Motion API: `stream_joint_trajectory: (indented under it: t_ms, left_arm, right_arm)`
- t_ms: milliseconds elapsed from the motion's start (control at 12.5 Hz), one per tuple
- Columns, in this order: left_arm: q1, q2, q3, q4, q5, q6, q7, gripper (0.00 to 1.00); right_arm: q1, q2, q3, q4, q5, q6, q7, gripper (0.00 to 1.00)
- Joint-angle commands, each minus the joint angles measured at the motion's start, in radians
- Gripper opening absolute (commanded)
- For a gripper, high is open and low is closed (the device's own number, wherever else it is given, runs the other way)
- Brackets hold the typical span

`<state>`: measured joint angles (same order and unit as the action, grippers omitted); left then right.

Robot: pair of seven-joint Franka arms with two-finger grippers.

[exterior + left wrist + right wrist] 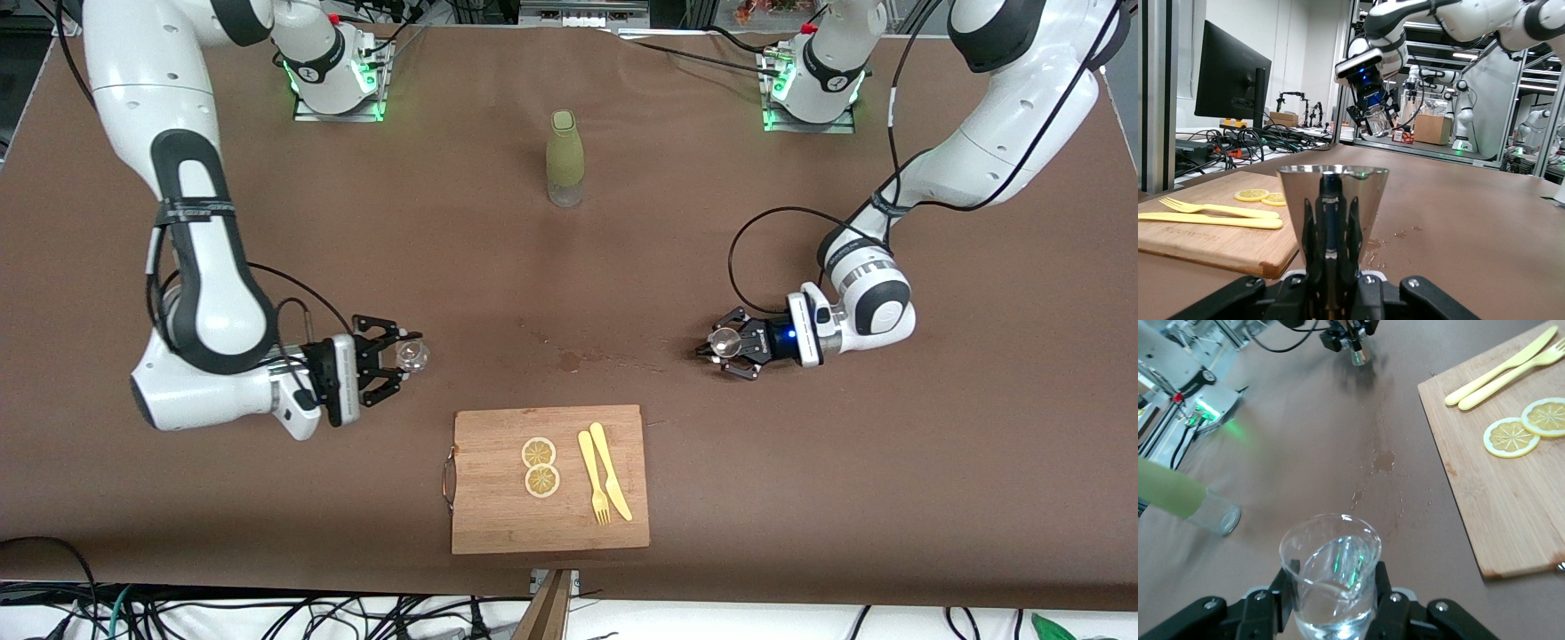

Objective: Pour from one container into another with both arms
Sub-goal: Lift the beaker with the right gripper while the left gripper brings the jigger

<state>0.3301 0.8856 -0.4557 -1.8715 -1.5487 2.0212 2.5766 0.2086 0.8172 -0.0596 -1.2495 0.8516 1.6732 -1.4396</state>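
My right gripper (pixel 404 357) is shut on a clear glass beaker (pixel 412 356) and holds it up over the table toward the right arm's end. In the right wrist view the beaker (pixel 1331 577) has some water in it, and black fingers (pixel 1388 593) press on both of its sides. My left gripper (pixel 725 345) is shut on a shiny metal cup (pixel 726 341), low over the table toward the left arm's end. The cup (pixel 1331 200) widens upward in the left wrist view, where the right gripper (pixel 1373 119) with its beaker hangs in the air farther off.
A wooden cutting board (pixel 498 516) lies near the front camera with two lemon slices (pixel 540 467), a yellow fork (pixel 594 480) and a knife (pixel 612 471). A green bottle (pixel 565 160) stands between the arm bases. Wet spots (pixel 569 360) mark the table between the grippers.
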Motion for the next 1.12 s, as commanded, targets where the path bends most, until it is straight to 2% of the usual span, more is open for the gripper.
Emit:
stream_joint_trajectory:
  t_ms: [0, 240, 559, 1038]
  left_arm:
    - [-0.038, 0.006, -0.012, 0.017, -0.066, 0.043, -0.004, 0.0]
    - [-0.086, 0.009, -0.023, 0.035, -0.117, 0.085, 0.004, 0.0]
    - [-0.173, 0.029, -0.023, 0.037, -0.232, 0.086, 0.042, 0.0]
    - [-0.281, 0.078, -0.023, 0.121, -0.267, 0.157, 0.037, 0.0]
  right_arm:
    - [0.083, -0.003, -0.012, 0.045, -0.058, 0.058, 0.151, 0.16]
    - [0.175, -0.003, -0.012, 0.088, -0.14, 0.118, 0.335, 0.16]
    - [0.276, -0.003, -0.014, 0.088, -0.239, 0.193, 0.525, 0.17]
    - [0.397, 0.0, -0.011, 0.088, -0.35, 0.313, 0.726, 0.17]
